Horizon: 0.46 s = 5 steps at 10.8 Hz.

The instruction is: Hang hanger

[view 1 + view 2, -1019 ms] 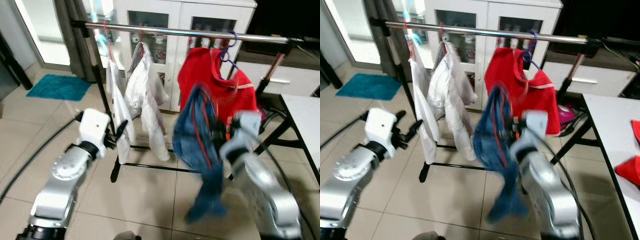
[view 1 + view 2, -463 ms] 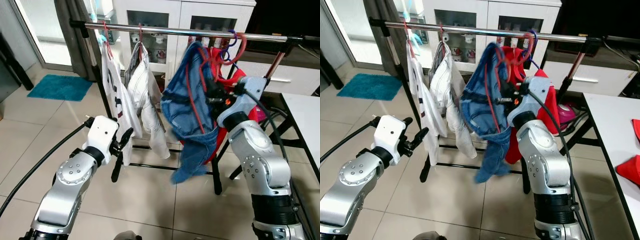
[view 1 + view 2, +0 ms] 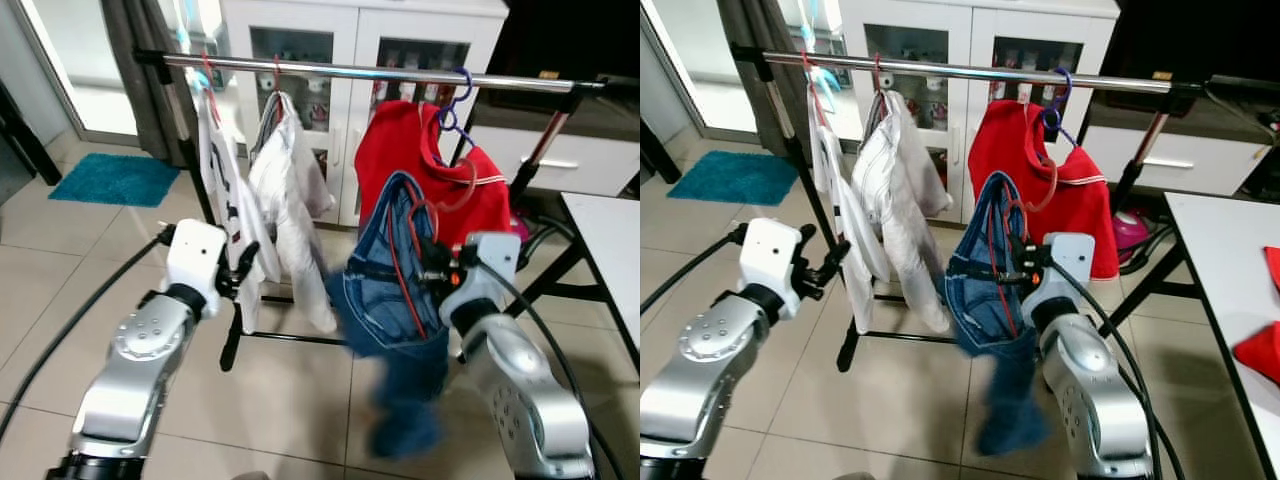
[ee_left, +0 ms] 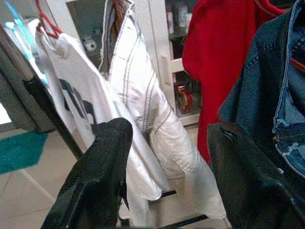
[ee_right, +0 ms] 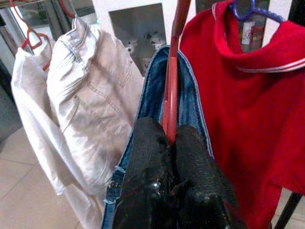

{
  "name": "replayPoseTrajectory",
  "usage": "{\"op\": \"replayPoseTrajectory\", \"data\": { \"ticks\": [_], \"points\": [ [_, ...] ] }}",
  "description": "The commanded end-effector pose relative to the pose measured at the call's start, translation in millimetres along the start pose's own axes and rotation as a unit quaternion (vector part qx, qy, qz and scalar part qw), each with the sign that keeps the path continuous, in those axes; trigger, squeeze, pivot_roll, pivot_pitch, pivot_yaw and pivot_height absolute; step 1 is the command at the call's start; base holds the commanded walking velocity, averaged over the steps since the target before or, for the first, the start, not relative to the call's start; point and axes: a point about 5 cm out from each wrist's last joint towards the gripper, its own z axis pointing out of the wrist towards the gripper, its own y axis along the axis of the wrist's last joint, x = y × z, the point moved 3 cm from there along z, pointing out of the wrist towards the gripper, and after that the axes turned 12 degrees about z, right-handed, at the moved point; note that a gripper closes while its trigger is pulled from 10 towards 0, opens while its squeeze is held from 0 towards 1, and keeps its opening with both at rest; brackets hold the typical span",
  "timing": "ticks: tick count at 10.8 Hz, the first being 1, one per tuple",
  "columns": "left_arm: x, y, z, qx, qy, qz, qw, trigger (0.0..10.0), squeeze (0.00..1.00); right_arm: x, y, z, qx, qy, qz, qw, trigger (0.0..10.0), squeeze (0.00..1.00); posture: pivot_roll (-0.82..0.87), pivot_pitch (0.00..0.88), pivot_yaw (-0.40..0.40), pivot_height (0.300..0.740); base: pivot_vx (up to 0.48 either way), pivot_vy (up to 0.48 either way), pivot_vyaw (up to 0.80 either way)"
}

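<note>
Below the rail [image 3: 400, 72], right gripper [image 5: 169, 143] clamping red hanger [image 5: 171, 71] with jeans [image 3: 385, 300]; left gripper [image 4: 167, 143] open.

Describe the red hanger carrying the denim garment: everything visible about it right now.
The red hanger is thin and looks plastic. It carries a blue denim garment draped over it. The right hand is shut on its stem, holding it upright. Its hook sits below the metal rail, not on it, in front of the hanging red shirt.

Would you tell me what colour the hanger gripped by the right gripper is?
Red; the hanger shows best in the right wrist view, pinched in the right gripper.
</note>
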Motion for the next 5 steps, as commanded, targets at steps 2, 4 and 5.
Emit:
{"op": "replayPoseTrajectory", "data": {
  "ticks": [2,4,5],
  "points": [
    [-4.9,-0.1,1.0,0.003,-0.008,-0.001,1.000,10.0,0.00,4.7,10.8,-4.7,-0.023,0.003,-0.008,1.000,10.0,0.00,0.04,0.000,0.027,0.740,0.354,0.000,0.00],
    [-5.5,-2.8,-1.7,0.007,-0.010,0.001,1.000,10.0,0.00,7.7,11.4,-2.8,-0.022,0.007,-0.022,0.999,10.0,0.00,0.05,0.000,0.012,0.740,0.354,0.000,0.00],
    [-5.9,-3.0,-2.8,0.008,-0.010,0.001,1.000,10.0,0.00,4.5,12.8,-0.2,-0.024,-0.005,-0.028,0.999,10.0,0.00,0.05,0.000,0.008,0.740,0.360,0.000,0.00]
  ]
}}
